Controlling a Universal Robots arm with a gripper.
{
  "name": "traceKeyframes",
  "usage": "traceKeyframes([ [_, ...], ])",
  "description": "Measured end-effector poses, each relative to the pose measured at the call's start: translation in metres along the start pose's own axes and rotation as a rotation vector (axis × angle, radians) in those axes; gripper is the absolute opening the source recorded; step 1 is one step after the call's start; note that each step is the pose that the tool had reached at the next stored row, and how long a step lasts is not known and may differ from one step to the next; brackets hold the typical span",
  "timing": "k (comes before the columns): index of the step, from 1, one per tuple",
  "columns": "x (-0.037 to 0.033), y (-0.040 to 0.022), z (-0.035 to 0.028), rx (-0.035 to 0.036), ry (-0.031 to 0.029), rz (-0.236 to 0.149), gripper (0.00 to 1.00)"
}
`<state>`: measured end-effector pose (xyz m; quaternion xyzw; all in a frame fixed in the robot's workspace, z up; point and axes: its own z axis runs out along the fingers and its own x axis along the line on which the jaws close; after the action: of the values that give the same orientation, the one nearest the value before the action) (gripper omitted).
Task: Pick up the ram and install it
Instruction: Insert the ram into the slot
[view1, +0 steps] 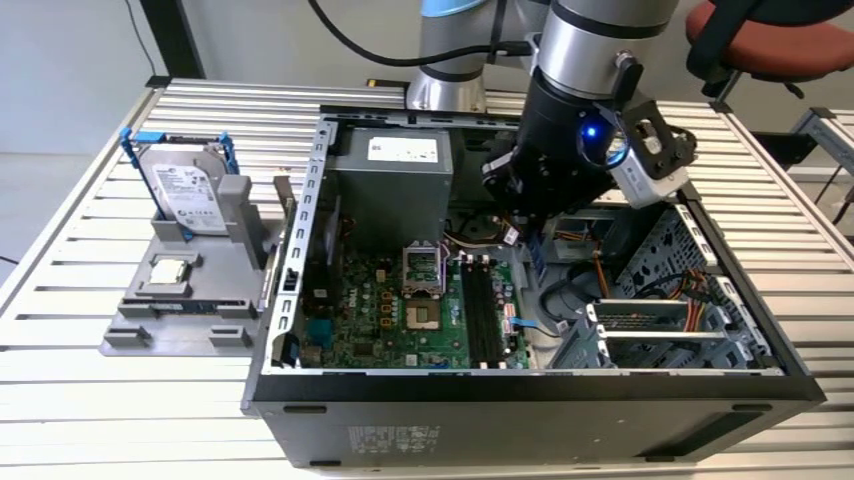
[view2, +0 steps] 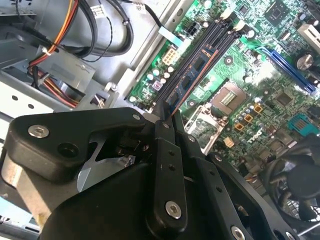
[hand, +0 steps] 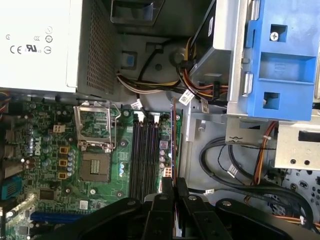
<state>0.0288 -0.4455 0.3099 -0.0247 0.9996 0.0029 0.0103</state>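
The gripper (hand: 174, 183) is clenched on the ram (hand: 173, 142): in both wrist views its two black fingers (hand: 166, 186) press against the flat faces of the thin stick near its middle, and the stick (view2: 199, 64) reaches out from them edge-on. The ram runs parallel to the black memory slots (hand: 145, 150) of the green motherboard (hand: 50, 165), lined up along the slot row's outermost side, the one turned away from the CPU socket (hand: 96, 167). Whether its lower edge touches a slot or hangs just above cannot be told. The CPU socket lies just beside the memory slots on their other side, with its metal frame flipped open. Past the end of the memory slots farthest back in the exterior view stands the grey power supply (hand: 35, 45), with bundled wires (hand: 150, 87) between it and the slots. A blue drive bracket (hand: 280, 60) sits well apart from the memory slots, beyond the ram's side. In the exterior view the arm's wrist (view1: 567, 150) reaches down into the open computer case (view1: 534, 400) over the far end of the memory slots (view1: 483, 310). Well apart from the memory slots, outside the case toward the exterior view's left, a silver hard drive (view1: 187, 195) in a blue frame stands upright on a grey stand (view1: 187, 300).
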Motion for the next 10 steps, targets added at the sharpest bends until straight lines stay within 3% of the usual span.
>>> traceKeyframes([
  [10,0.0002,-0.0001,0.0169,0.0012,0.0,0.004,0.0],
])
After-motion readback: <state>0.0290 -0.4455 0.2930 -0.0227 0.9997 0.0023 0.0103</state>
